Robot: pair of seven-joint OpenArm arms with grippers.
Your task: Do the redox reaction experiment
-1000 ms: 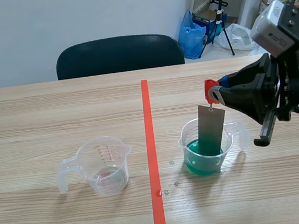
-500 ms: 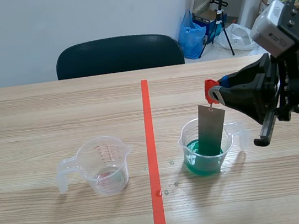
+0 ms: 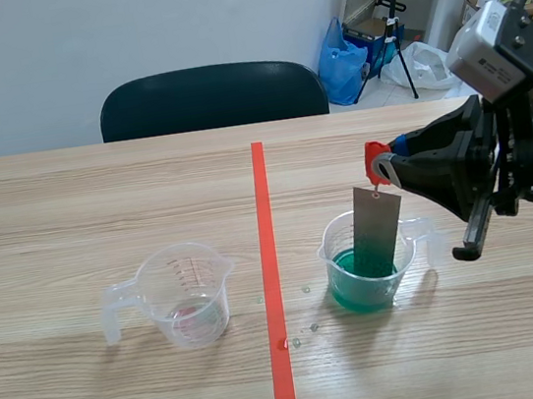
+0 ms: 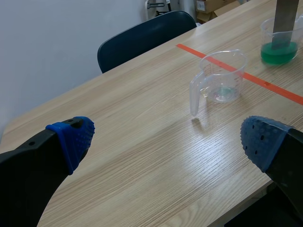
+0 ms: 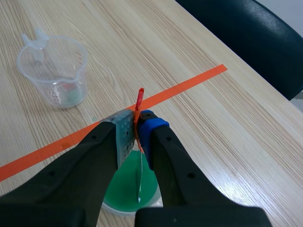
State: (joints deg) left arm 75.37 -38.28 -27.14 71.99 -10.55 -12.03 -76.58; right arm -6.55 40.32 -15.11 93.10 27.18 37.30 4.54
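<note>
A clear beaker of green liquid (image 3: 367, 281) stands right of the red tape line. A grey metal plate (image 3: 378, 229) hangs upright with its lower end in the liquid. The plate hangs from a red clip (image 3: 374, 159), and my right gripper (image 3: 387, 167) is shut on that clip above the beaker. In the right wrist view the red clip (image 5: 140, 99) sticks up between the fingers and the plate (image 5: 140, 178) drops edge-on into the green beaker (image 5: 127, 191). A near-empty beaker (image 3: 187, 294) sits left of the line. My left gripper (image 4: 165, 137) is open over bare table, far from that beaker (image 4: 222, 78).
A dark chair (image 3: 212, 96) stands behind the table's far edge. Small droplets (image 3: 307, 330) lie on the wood between the two beakers near the tape line. Bags and a stand sit on the floor at the back right.
</note>
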